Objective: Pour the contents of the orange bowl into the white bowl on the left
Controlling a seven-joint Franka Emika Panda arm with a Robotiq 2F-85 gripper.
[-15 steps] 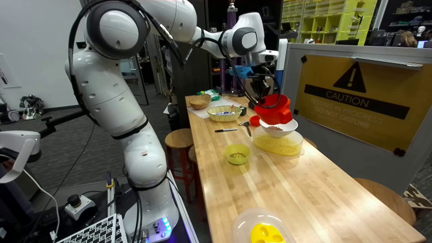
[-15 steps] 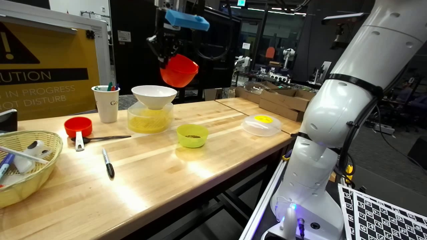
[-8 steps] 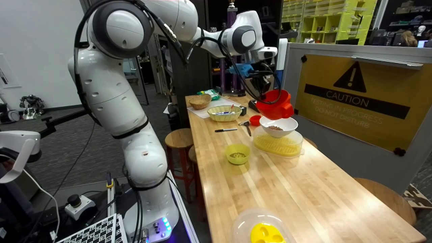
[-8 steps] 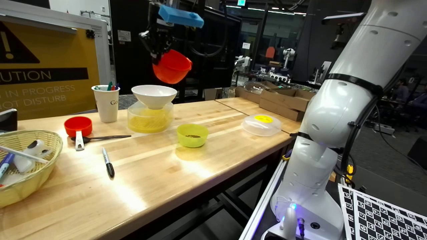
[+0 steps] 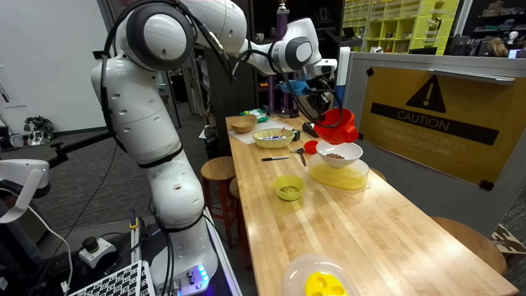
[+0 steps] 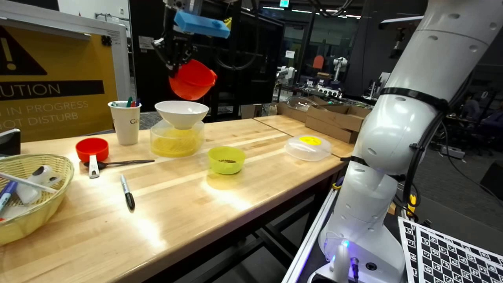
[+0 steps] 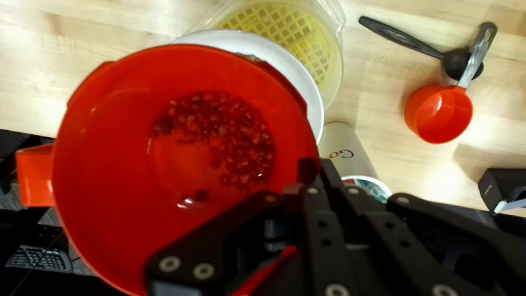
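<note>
The orange bowl (image 5: pixel 339 128), glossy red-orange with side handles, hangs in the air, tilted, close above the white bowl (image 5: pixel 350 153). In an exterior view the orange bowl (image 6: pixel 191 81) is above and slightly right of the white bowl (image 6: pixel 181 113). In the wrist view the orange bowl (image 7: pixel 119 164) has dark reddish pieces on its bottom and covers much of the white bowl (image 7: pixel 302 88). The white bowl has some brown pieces inside. My gripper (image 7: pixel 319 167) is shut on the orange bowl's rim, one finger on each side of the wall.
A clear container with a yellow grid (image 5: pixel 339 179) supports the white bowl. A yellow-green bowl (image 6: pixel 226 161) with small grains stands nearby. A paper cup with pens (image 6: pixel 126 125), red measuring cup (image 6: pixel 92 149), marker (image 6: pixel 127 192), wicker basket (image 6: pixel 47 204) and clear lid (image 6: pixel 308 149) are on the table.
My gripper has carried the orange bowl sideways, leftward in an exterior view, so it is now more nearly over the white bowl. It remains tilted. The objects on the table have not moved.
</note>
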